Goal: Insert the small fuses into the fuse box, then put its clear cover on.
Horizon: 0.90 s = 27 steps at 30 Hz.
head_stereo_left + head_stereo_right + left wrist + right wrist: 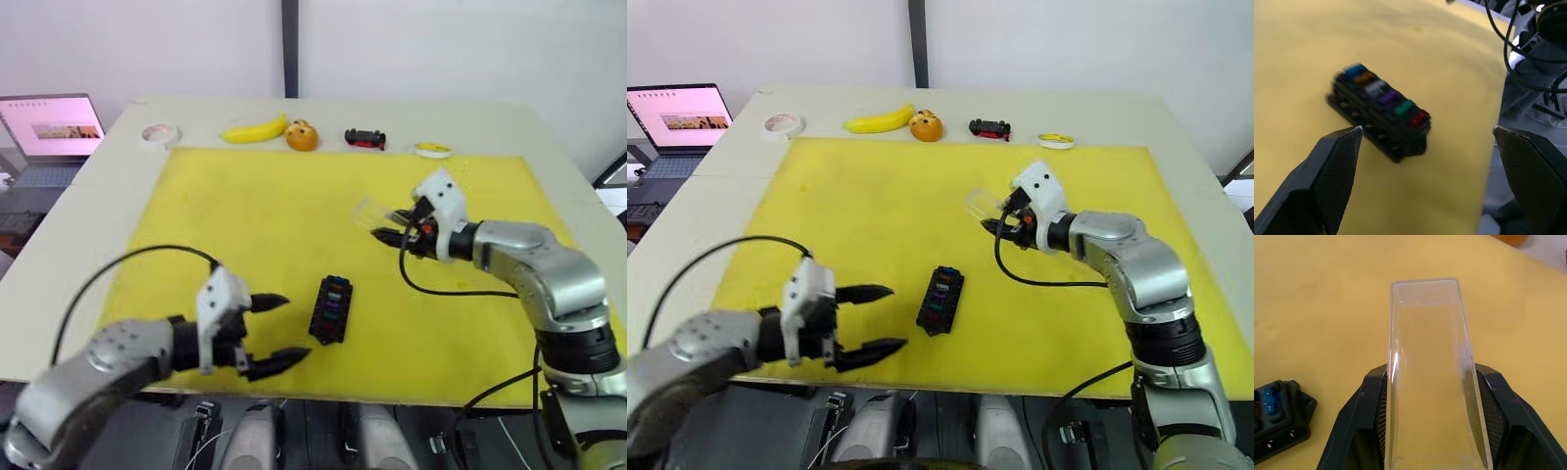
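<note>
Left eye view: yellow mat (255, 215) covers table (88, 196).

My fingers (1334, 169) black, pads cross-hatched. Fuse box (330, 309) black; small fuses (1385, 91) blue, brown, grey-white, purple, green, red. Clear cover (1427, 372) transparent. Mat (255, 215) yellow, table (118, 147) off-white.

A pale worktop (88, 211) carries a yellow mat (265, 215); white walls (137, 44) stand behind, split by a dark post (290, 47)
</note>
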Each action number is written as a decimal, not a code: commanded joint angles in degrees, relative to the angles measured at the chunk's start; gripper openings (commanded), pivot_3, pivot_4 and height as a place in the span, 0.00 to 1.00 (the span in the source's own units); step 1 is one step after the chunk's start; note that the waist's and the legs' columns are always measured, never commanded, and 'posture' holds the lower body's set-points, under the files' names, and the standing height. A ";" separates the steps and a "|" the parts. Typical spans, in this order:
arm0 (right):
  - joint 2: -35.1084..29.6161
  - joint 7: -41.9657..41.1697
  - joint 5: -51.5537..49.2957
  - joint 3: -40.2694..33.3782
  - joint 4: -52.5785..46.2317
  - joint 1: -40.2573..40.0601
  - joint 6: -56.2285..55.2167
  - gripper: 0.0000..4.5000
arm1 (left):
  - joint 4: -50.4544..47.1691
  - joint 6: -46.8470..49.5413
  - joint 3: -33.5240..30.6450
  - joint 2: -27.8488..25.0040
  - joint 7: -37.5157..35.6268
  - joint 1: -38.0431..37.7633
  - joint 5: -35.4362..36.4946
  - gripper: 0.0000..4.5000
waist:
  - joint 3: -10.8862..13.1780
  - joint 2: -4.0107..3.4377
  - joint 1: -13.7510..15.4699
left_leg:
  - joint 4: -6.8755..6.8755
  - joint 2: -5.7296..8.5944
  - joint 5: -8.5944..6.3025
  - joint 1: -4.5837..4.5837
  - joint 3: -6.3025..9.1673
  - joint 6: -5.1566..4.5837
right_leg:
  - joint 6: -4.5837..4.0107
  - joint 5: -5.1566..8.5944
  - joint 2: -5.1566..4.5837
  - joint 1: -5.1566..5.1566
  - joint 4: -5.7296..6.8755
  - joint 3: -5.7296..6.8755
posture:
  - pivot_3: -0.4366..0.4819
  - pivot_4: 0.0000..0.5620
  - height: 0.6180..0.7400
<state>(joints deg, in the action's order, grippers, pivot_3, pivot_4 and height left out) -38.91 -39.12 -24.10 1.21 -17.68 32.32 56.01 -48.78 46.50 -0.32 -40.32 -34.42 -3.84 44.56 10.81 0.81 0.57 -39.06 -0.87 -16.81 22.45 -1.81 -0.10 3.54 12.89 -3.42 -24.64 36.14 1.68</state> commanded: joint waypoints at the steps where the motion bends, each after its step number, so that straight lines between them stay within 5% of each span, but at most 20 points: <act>1: -1.77 -1.82 -2.22 -1.69 -2.63 1.85 0.78 0.39 | -4.86 0.01 5.97 5.60 11.02 -2.18 -5.89 1.00 | 0.00 -0.02 0.03 | 0.00 0.01 0.00 0.00 -0.02 0.00 | 0.00 0.00 -0.02 0.00 0.00 -0.01 | 0.48 0.27 0.98; 6: -3.29 -4.06 -3.39 -0.93 -3.68 2.57 -0.04 0.39 | -3.75 -1.23 16.86 12.84 21.31 -2.11 -17.01 1.00 | -0.01 -0.01 0.14 | -0.02 0.04 0.00 0.01 0.01 0.00 | -0.01 0.00 0.01 0.02 -0.01 0.00 | 0.48 0.27 0.98; 15: -4.53 -5.27 -6.79 -2.57 -6.45 2.45 0.90 0.39 | 3.87 -5.48 25.90 21.02 29.31 -1.97 -30.14 1.00 | -0.01 -0.01 0.12 | -0.02 0.03 -0.01 0.01 0.01 -0.02 | -0.04 0.02 0.03 0.02 -0.02 0.03 | 0.48 0.27 0.98; 27: -6.16 -3.69 -8.25 -3.31 -7.27 2.68 2.02 0.39 | 6.07 -4.98 26.88 25.53 29.69 -2.65 -34.38 1.00 | -0.01 -0.01 0.12 | -0.02 0.03 -0.01 0.01 0.01 -0.02 | -0.17 0.10 0.02 0.02 -0.02 0.05 | 0.48 0.27 0.98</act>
<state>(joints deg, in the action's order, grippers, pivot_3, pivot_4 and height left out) -44.26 -43.09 -31.77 0.09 -22.86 33.82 58.38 -41.74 41.79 26.66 -15.03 -5.23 -6.09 11.23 10.80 0.80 0.69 -39.09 -0.84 -16.82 22.46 -1.80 -0.13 3.38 12.99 -3.40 -24.62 36.12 1.73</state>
